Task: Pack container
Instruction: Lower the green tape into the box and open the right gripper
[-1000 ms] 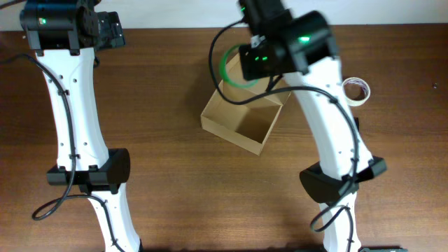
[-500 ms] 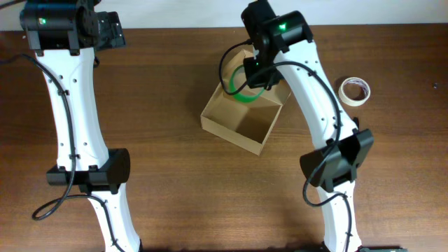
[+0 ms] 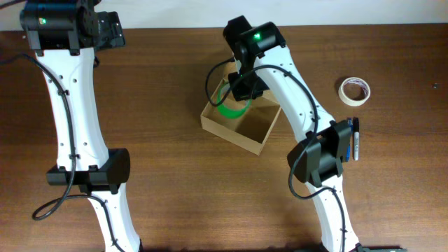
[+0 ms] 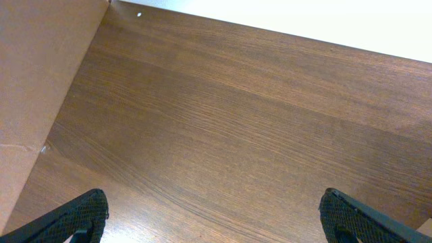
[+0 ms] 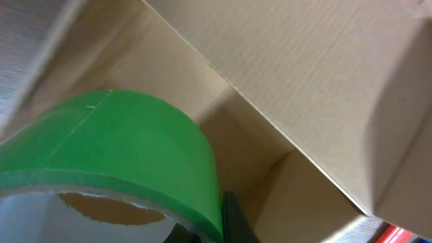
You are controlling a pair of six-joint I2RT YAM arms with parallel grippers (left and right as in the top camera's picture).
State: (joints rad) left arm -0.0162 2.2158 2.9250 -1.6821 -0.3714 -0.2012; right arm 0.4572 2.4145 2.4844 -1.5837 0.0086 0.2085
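Near the middle of the desk (image 3: 175, 147) sits the open-topped container (image 3: 250, 127). Over its far-left corner the right jaws grip a green tape roll (image 3: 228, 110), partly inside the box. Far left, the left jaws stand wide open above bare wood. A white tape roll (image 3: 355, 90) lies well to the right.

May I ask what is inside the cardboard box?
In the box: a green tape roll held by the right tool, and bare floor. The arm hides its far side.

Container (image 3: 231, 134): plain tan cardboard box, top open, interior bare brown. It stands askew on the table (image 3: 175, 182), just off centre toward 1 o'clock.
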